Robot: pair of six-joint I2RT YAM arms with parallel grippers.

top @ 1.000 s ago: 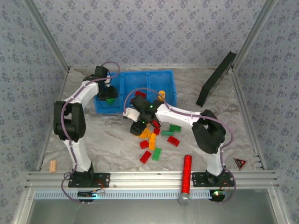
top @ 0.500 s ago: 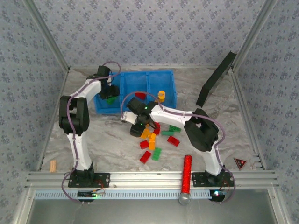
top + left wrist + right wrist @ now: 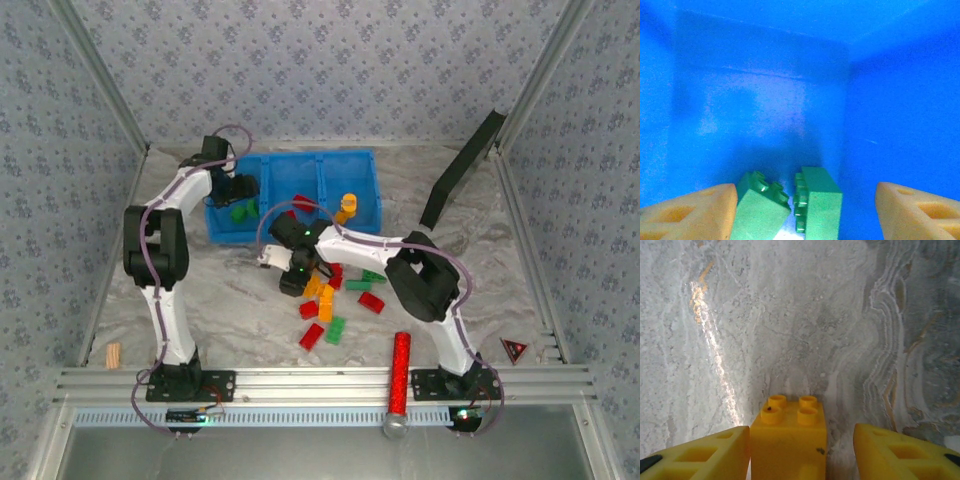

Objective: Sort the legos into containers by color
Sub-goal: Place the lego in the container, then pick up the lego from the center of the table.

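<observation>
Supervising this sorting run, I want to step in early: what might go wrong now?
The yellow brick sits against one finger of the right gripper, gap on the other side; closing may twist it. The open left gripper straddles two green bricks deep in the blue compartment; lifting out might drag one.

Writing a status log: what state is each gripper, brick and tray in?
left gripper: open, over green bricks.
green bricks: two, lying loose in tray.
right gripper: open, straddling yellow brick.
yellow brick: on table, not clamped.
tray: upright, partly filled.
</observation>
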